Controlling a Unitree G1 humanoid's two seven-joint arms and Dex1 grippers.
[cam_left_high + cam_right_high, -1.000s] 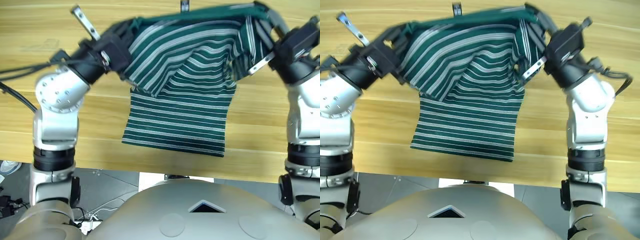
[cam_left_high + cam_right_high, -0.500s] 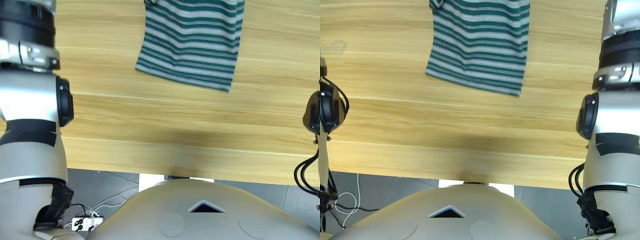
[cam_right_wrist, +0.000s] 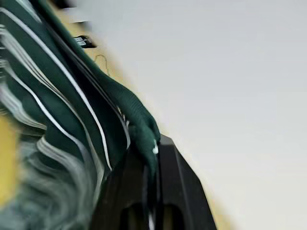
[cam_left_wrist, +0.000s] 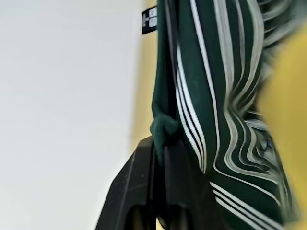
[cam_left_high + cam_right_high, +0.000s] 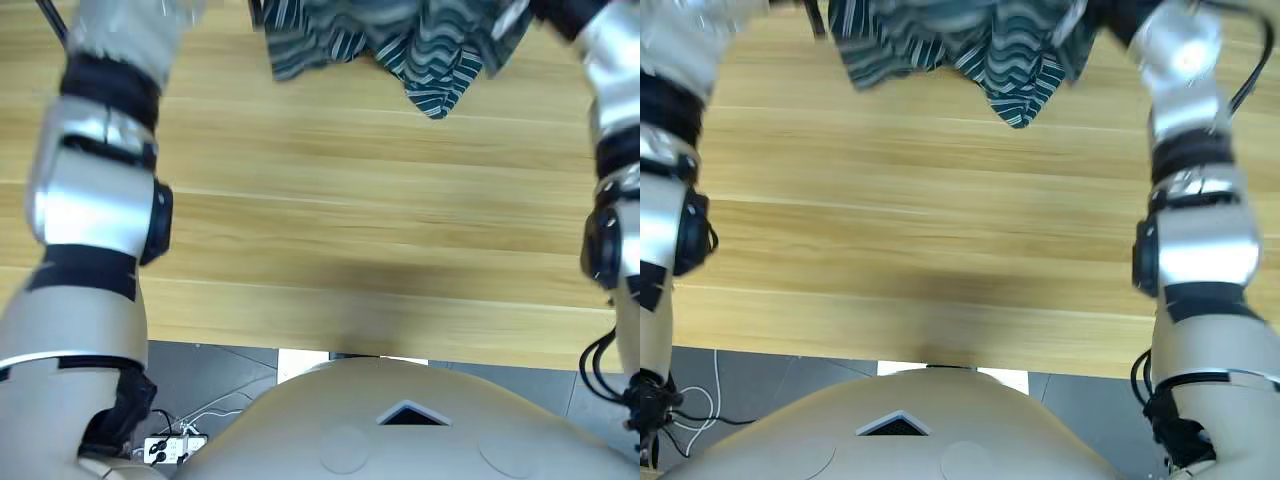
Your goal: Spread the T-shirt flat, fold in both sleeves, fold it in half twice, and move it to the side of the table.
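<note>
Below the near edge of the table (image 5: 330,250) lies a grey floor (image 5: 235,362), where a white power strip (image 5: 176,446) sits with pale cables (image 5: 208,408) running to it, and a white cable (image 5: 702,386) loops nearby. In the wrist views a plain white wall (image 4: 62,105) stands behind, with a small black-and-white tag (image 4: 149,19) near its edge.

We count one striped shirt (image 5: 400,40), at the far side of the table. We count one wooden table (image 5: 350,230). We count two grippers: one left gripper (image 4: 160,146) and one right gripper (image 3: 148,160). Each gripper has two black fingers (image 4: 136,187), so that makes four fingers. On the floor, near and to the left, we count one white plug strip (image 5: 175,446).
</note>
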